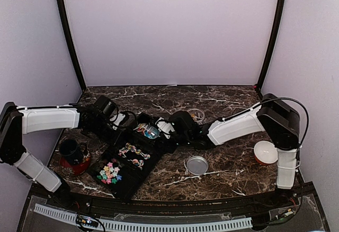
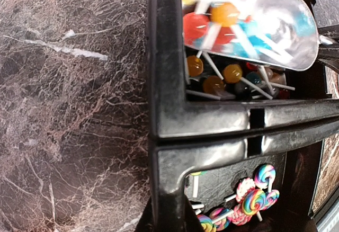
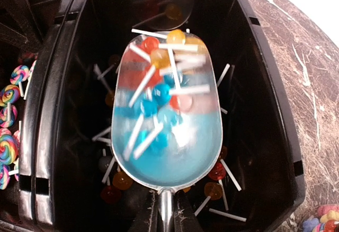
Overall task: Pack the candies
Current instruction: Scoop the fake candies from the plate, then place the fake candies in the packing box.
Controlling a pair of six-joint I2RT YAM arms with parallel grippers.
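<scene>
**Top view:** One black tray (image 1: 131,183) with three compartments sits on the marble counter (image 1: 233,168). The candies (image 1: 109,172) lie in the nearest compartment and swirl lollipops (image 1: 133,155) in the middle one. Both arms meet over the far compartment. The left pincer (image 1: 126,122) is closed at the tray's edge; whether it grips the edge I cannot tell. One mug (image 1: 70,151), one round lid (image 1: 197,164) and one clear jar (image 1: 196,114) stand apart.

**Left wrist:** Here the divider walls show close up, with round lollipops (image 2: 233,73) under one metal scoop (image 2: 254,20).

**Right wrist:** The right pincer (image 3: 166,216) clamps the scoop's handle. The scoop is loaded with blurred lollipops.
</scene>
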